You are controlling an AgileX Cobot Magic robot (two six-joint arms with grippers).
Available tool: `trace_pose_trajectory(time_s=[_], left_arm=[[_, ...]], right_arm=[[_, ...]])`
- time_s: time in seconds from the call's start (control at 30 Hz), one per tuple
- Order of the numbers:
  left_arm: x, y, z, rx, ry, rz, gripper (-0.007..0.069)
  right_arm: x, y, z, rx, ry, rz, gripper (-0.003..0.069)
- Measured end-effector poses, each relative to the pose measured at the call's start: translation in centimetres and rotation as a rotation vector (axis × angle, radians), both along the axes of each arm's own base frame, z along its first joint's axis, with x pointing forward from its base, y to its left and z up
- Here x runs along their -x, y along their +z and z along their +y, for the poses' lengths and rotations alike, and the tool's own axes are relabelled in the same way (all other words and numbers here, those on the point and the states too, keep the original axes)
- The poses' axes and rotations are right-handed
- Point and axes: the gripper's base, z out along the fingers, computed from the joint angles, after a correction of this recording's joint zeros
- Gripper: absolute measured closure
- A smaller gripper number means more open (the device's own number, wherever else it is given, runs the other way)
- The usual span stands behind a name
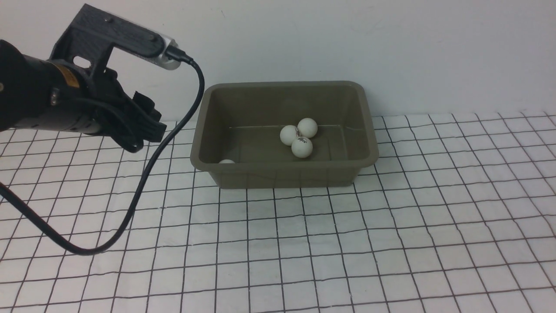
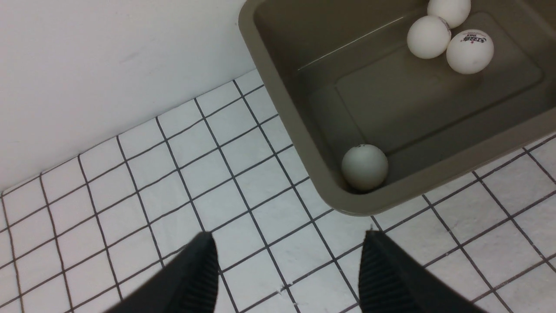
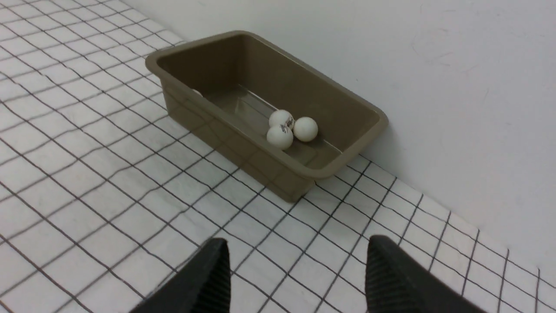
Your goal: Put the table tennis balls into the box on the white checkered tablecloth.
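Observation:
The olive-grey box (image 1: 282, 176) stands on the white checkered tablecloth (image 1: 304, 252) against the back wall. Three table tennis balls (image 1: 299, 135) cluster near its middle, and a fourth (image 1: 226, 161) rests in its near left corner. My left gripper (image 1: 150, 126) hovers left of the box. In the left wrist view the left gripper (image 2: 287, 234) is open over bare cloth, just outside the box corner that holds the lone ball (image 2: 364, 167). My right gripper (image 3: 297, 240) is open and empty, well back from the box (image 3: 243, 148); the right arm is outside the front view.
A white wall (image 1: 391, 43) rises directly behind the box. The left arm's black cable (image 1: 130, 208) hangs down and loops above the cloth at the left. The cloth is slightly wrinkled.

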Motion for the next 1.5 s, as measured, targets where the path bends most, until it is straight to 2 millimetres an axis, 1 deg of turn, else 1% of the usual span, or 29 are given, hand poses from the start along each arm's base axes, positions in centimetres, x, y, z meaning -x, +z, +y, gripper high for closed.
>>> trace_pose_trajectory(time_s=[0.07,0.13,1.4,1.5], left_arm=[[0.0,0.0,-0.02,0.003,0.001,0.001,0.023],[0.0,0.0,-0.02,0.005,0.001,0.001,0.023],[0.01,0.0,-0.03,0.006,0.001,0.001,0.023],[0.01,-0.01,-0.03,0.006,0.001,0.002,0.023]], right_arm=[[-0.21,-0.81,-0.15,0.004,-0.024,0.006,0.0269],[-0.31,-1.12,-0.28,0.019,-0.036,0.003,0.0269],[-0.39,-1.04,-0.38,0.025,-0.047,-0.012,0.0269],[-0.4,-1.28,-0.37,0.027,-0.047,-0.005,0.0269]])
